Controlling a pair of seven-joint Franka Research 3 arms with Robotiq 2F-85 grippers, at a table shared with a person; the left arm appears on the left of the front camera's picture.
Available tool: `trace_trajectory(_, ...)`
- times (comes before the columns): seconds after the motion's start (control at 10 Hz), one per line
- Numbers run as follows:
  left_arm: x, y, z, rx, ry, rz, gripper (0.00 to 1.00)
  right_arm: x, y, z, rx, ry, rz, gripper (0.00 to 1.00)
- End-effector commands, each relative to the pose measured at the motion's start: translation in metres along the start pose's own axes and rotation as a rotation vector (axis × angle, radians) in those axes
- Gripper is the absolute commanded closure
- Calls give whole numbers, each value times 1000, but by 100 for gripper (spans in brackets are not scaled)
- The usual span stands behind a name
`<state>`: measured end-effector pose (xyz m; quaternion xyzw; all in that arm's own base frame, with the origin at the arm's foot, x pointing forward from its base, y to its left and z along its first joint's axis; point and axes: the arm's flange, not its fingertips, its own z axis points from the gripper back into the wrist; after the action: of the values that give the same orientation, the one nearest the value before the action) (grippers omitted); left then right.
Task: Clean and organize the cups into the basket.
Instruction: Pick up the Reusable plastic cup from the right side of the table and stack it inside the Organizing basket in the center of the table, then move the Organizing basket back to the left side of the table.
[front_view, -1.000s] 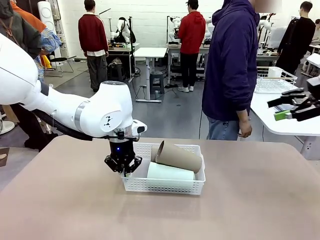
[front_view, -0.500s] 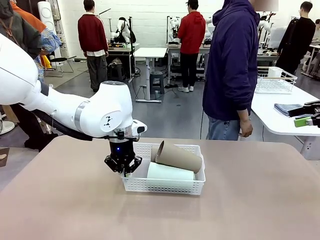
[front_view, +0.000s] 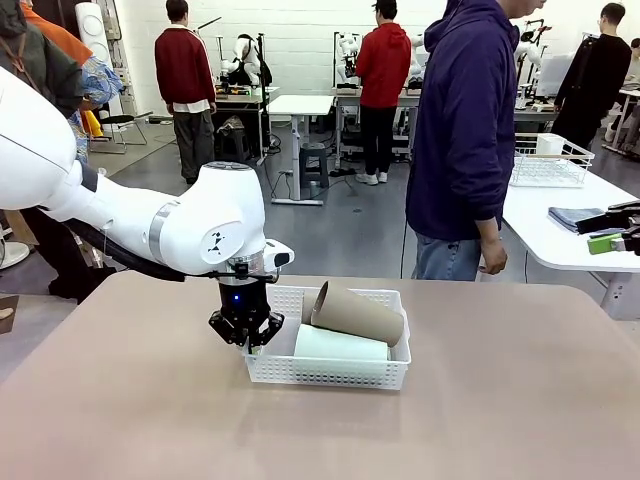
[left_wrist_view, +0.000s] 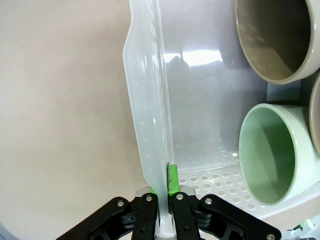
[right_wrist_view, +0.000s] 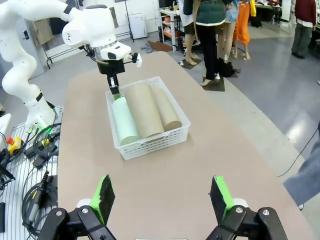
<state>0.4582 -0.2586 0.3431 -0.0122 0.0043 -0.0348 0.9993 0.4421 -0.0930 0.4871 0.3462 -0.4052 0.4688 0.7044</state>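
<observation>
I see the wide, matte tan-brown table (front_view: 500, 420) spread across my front view, and a person in a dark navy hooded top (front_view: 465, 130) standing at its far edge, one hand (front_view: 492, 258) hanging loose at the side.

My white left arm (front_view: 150, 225) reaches in over the table, and its black left gripper (front_view: 246, 338) is clamped tight on the short end wall of the shallow white plastic basket with lattice-mesh sides (front_view: 330, 370) — the left wrist view shows the thin translucent rim (left_wrist_view: 150, 125) pinched between the two fingers, a green pad (left_wrist_view: 172, 180) pressed flat against its inner face. The basket sits on the table near the middle, a little toward my left.

Inside it the cups lie on their sides along its length. From the right wrist camera I count three: a pale mint-green tumbler (right_wrist_view: 124, 122) on the side toward me, a wider matte tan-brown tumbler (right_wrist_view: 144, 110) beside it, touching, and a second tan-brown tumbler (right_wrist_view: 167, 109) against the far wall. In the front view the brown tumbler rests tilted, its open mouth raised above the rim, partly on top of the green one.

My right gripper (right_wrist_view: 162, 197) hangs above the table's right end, well apart from the basket, its jaws spread wide with nothing between the green pads (right_wrist_view: 105, 194).
</observation>
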Motion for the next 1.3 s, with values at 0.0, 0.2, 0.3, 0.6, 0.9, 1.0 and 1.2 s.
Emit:
trace_trajectory(0.0, -1, 0, -1, 3, 2, -1, 100, 0, -1, -2, -5, -3, -2, 0)
trace_trajectory(0.2, -1, 0, -1, 3, 2, -1, 100, 0, -1, -2, -5, -3, -2, 0)
trace_trajectory(0.3, -1, 0, -1, 3, 2, -1, 100, 0, -1, -2, -5, -3, -2, 0)
trace_trajectory(0.6, -1, 0, -1, 3, 2, -1, 100, 0, -1, -2, -5, -3, -2, 0)
trace_trajectory(0.9, -1, 0, -1, 3, 2, -1, 100, -17, 0, 31, -34, 13, -197, 0)
trace_trajectory(1.0, -1, 0, -1, 3, 2, -1, 100, -29, 0, 57, -33, 45, -330, 0)
trace_trajectory(1.2, -1, 0, -1, 3, 2, -1, 100, -53, -4, 93, -25, 127, -579, 0)
